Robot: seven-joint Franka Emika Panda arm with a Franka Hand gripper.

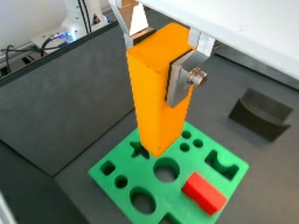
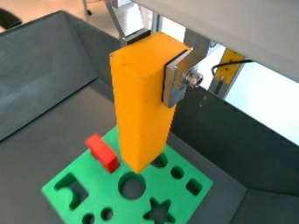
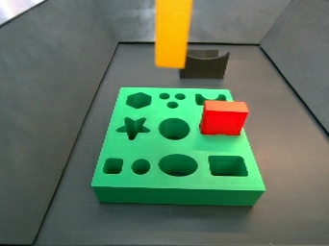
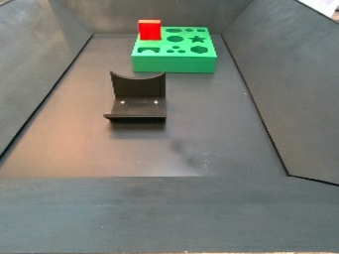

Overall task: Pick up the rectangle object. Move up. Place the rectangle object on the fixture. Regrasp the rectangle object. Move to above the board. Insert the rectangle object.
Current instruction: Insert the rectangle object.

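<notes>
Pincer [image 1: 163, 54] clamped on the upright orange block [image 1: 158, 96], holding it above the green board [image 1: 117, 171], where a red cube [image 3: 224, 118] sits.

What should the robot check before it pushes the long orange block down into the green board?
1. Grip: the gripper has its fingers clamped on the rectangle object in both wrist views. Ok.
2. Block upright: it hangs straight, long side vertical. Ok.
3. Block over the board: yes in the wrist views; in a side view it hangs near the board's far edge. Cannot tell.
4. Target hole free: the block's lower end hides what is beneath it. Cannot tell.
5. Red cube apart from the block. Ok.
6. Fixture empty and away from the board. Ok.
</notes>
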